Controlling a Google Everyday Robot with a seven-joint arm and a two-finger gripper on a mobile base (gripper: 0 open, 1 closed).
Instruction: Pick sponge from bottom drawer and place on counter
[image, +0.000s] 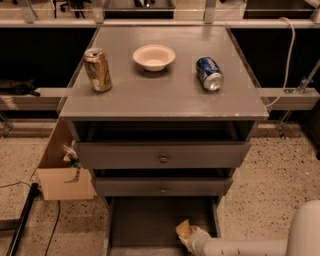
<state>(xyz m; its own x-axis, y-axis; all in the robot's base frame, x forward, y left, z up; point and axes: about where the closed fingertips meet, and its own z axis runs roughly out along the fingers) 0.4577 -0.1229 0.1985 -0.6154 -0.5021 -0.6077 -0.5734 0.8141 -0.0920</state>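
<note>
The bottom drawer (145, 220) is pulled open, showing its dark grey floor. The pale yellow sponge (183, 230) is at the drawer's right side, tilted, at the tip of my gripper (190, 236). The gripper is shut on the sponge. My white arm (240, 247) reaches in from the bottom right corner. The grey counter (160, 97) is the cabinet's top, above the two knobbed drawers.
On the counter stand a gold can (98, 70) at the left and a white bowl (154, 56) at the middle, and a blue can (209, 73) lies on its side at the right. A cardboard box (62, 172) sits left of the cabinet. The middle drawer (162, 156) is slightly open.
</note>
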